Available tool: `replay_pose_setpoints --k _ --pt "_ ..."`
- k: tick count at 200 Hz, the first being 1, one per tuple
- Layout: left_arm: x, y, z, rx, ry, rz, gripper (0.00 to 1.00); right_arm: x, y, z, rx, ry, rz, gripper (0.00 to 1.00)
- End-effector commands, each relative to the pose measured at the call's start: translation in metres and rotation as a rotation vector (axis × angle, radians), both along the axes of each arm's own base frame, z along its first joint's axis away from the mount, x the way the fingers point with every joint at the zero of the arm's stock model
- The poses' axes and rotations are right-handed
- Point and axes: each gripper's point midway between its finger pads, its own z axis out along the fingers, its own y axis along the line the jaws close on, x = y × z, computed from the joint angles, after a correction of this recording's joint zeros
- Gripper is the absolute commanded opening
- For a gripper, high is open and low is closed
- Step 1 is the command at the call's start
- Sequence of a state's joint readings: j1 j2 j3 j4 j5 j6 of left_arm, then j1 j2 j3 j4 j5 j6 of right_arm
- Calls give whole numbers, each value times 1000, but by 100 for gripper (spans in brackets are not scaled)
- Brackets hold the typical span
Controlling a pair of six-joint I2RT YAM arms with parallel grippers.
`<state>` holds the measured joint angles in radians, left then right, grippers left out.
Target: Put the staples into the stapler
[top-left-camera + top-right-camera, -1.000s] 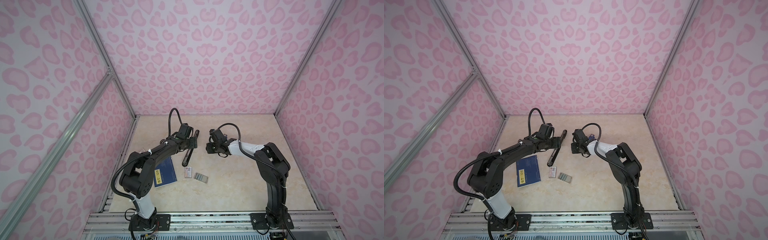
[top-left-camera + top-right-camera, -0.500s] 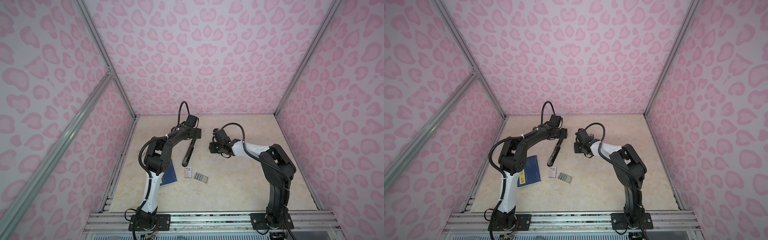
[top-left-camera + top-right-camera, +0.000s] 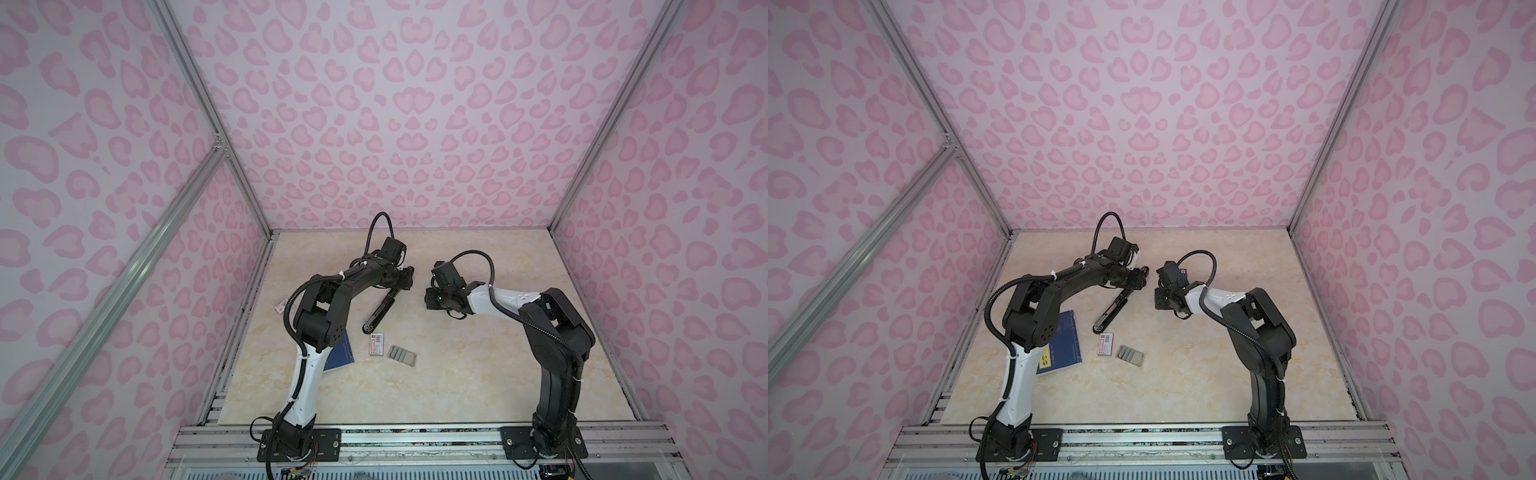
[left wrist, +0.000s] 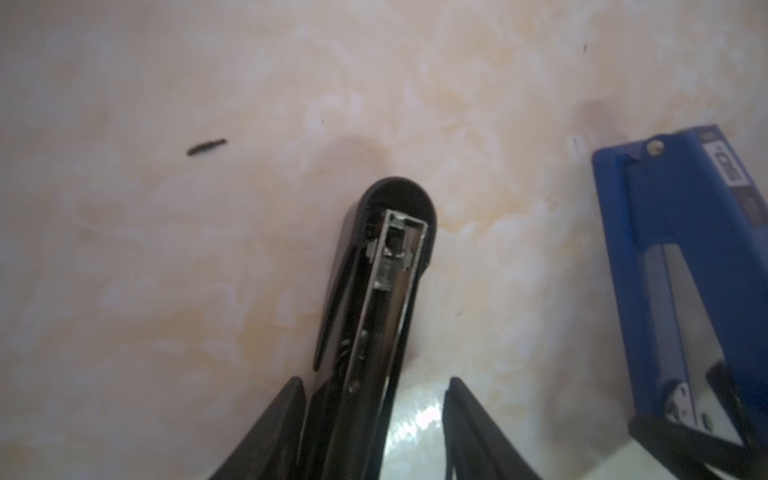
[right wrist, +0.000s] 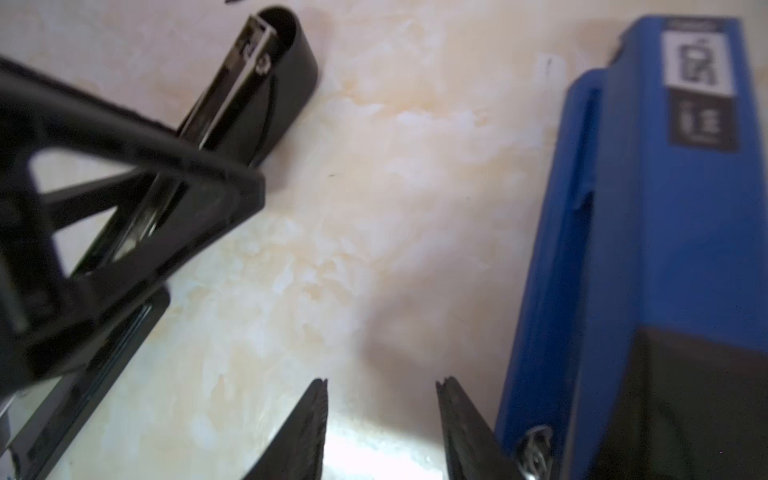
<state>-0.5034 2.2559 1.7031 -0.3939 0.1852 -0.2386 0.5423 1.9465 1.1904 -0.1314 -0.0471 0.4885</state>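
Where the black stapler lies opened out on the table, its far end is straddled by the left hand. In the left wrist view this hand's fingers are seen spread to either side of the stapler's body. One finger is close against the body, and a strip of bare table is visible between the body and the other finger, so no pinch is recorded. The metal magazine channel is exposed, with a spring pusher seen near its rounded end.

The staples are noted as a small grey rectangle lying flat on the table, nearer the arm bases than either hand and well apart from both. A white-and-red box lies just beside the staples, between them and a blue notebook, which is partly covered by the left arm. The near tip of the black stapler is close to the box but apart from it.

The right hand is held low over the table with its fingers spread, and only bare table is seen between them. A blue stapler is seen just beside one finger; whether contact is made cannot be told. In both top views the two hands face each other across a small gap. A small dark fleck is noted on the table beyond the black stapler's rounded end.
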Motion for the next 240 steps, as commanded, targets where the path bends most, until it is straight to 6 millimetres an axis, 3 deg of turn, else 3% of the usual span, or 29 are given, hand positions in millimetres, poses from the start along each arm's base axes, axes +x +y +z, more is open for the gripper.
replay_pose_setpoints --k 1,55,89,141,185,192,205,240 --pt "-14 -10 9 -4 -7 -58 53 2 -14 -10 -4 23 -65 47" --pt "-32 -16 10 31 -44 -112 47 14 5 10 205 -21 -35 51" --pt "-30 -21 14 29 -62 -141 52 19 12 18 298 -42 -42 51" --pt "-25 -40 12 6 -70 -191 50 19 9 14 391 -37 -107 50" --pt "-23 -51 6 15 -75 -226 37 16 -2 9 433 -45 -181 50" --pt "-23 -52 6 16 -78 -232 29 15 -4 7 444 -44 -193 50" --pt "-23 -53 6 17 -86 -237 23 16 -5 7 470 -51 -210 51" --pt "-25 -55 10 17 -116 -248 17 21 -7 12 564 -70 -243 54"
